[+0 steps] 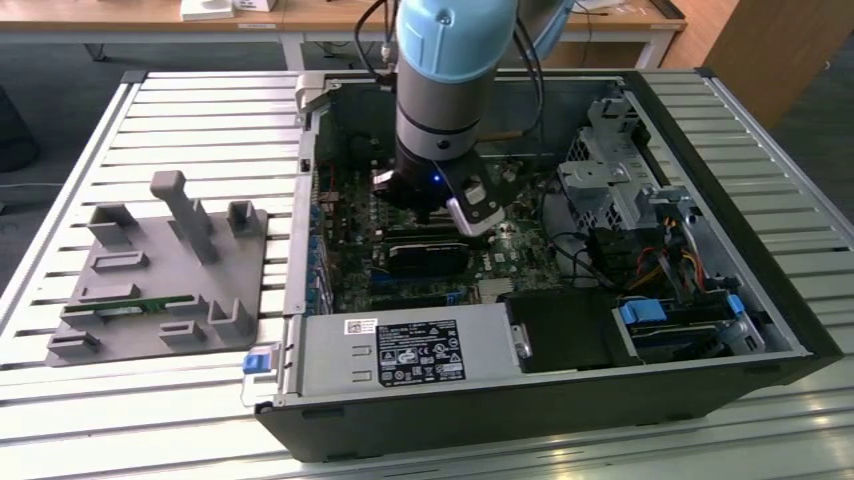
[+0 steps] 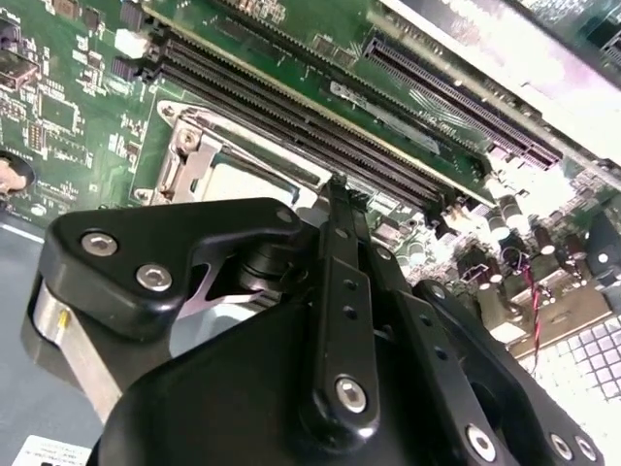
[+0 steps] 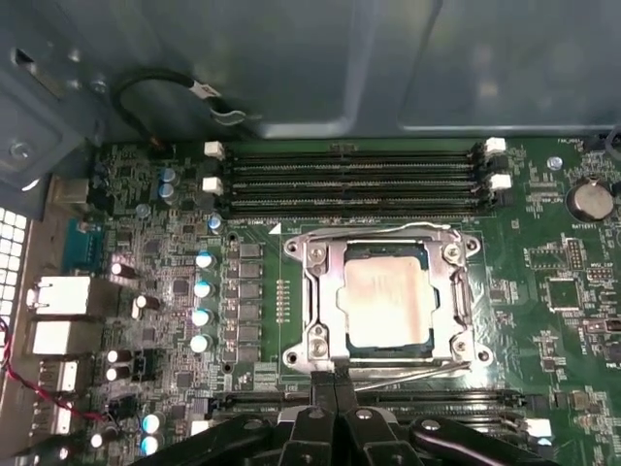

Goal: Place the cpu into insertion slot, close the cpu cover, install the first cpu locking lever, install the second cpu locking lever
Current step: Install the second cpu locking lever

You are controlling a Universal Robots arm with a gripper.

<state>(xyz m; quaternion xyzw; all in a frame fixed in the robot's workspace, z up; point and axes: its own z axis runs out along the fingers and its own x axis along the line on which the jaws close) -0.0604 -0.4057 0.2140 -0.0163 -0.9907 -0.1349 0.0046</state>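
Exterior view: high, angled down on the open case [image 1: 534, 330] from some distance. Both wrist views: close above the motherboard [image 3: 543, 291], sharing the socket [image 3: 388, 296] and memory slots [image 2: 291, 107].

black gripper [image 2: 335, 189] over the green motherboard [image 2: 58, 107], its tip beside the cpu cover [image 2: 189, 155].

Slatted metal table [image 1: 200, 110], wooden desks [image 1: 307, 18] behind.

The cpu [image 3: 388, 299] lies in its socket under the cpu cover [image 3: 320, 291].
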